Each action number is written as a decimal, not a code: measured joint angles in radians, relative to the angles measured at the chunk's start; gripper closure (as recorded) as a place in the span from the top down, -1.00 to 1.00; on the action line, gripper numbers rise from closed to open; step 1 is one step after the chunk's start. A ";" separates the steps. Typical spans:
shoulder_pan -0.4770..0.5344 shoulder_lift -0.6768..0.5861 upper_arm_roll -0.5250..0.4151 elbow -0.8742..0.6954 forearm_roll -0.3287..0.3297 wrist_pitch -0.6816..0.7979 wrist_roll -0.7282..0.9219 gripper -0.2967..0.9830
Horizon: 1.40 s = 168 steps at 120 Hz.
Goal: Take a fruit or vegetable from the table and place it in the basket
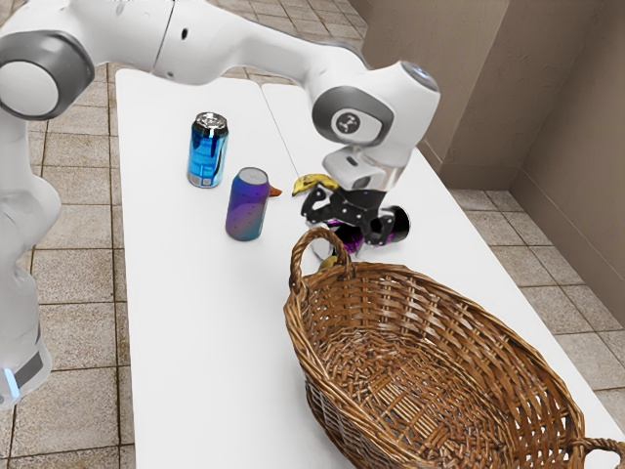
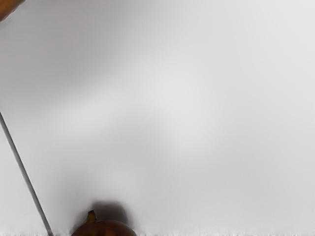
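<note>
I cannot tell whether the end effector is open, closed or gripping; it stands low over the worktop, beyond the basket in the exterior view. Wrist view: a round, reddish-brown fruit or vegetable lies partly in view beside its shadow; its short stem points away from the body, towards bare worktop. Its long axis cannot be determined. The banana lies on the worktop, partly behind the end effector, its visible tip pointing to the exterior view's left.
</note>
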 joint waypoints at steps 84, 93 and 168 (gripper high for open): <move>-0.015 0.018 0.100 -0.038 -0.006 0.058 0.017 0.54; -0.020 0.023 0.099 -0.040 -0.006 0.065 0.018 0.54; 0.002 0.064 0.098 -0.067 -0.029 0.122 0.026 0.54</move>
